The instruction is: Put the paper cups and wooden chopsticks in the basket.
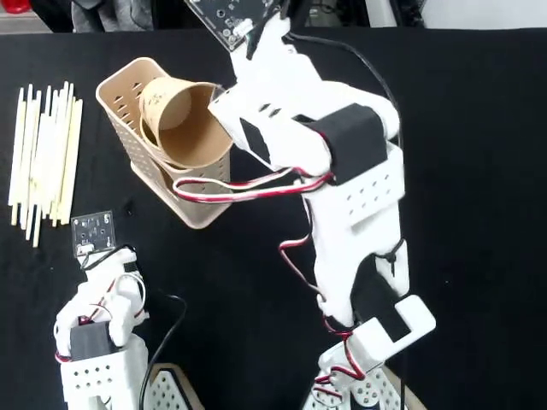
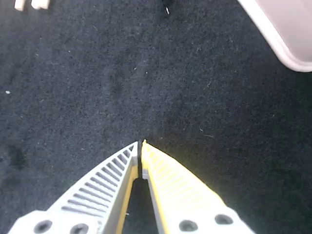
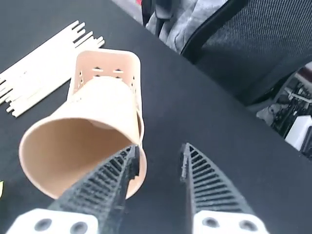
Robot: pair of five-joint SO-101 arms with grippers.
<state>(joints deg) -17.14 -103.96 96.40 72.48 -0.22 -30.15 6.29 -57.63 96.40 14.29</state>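
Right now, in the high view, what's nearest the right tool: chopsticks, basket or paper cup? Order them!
1. paper cup, tipped in the basket, beside the right tool.
2. basket, holding the cup.
3. chopsticks, far left on the table.

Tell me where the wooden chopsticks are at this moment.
In the high view the wooden chopsticks lie bundled on the black table near its left edge, beside the basket and outside it.

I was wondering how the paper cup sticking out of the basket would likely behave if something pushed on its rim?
The paper cup looks thin-walled and empty, so it is probably light and easily dented at its open rim. It sits tilted in the basket, so a push may rock it or slide it deeper.
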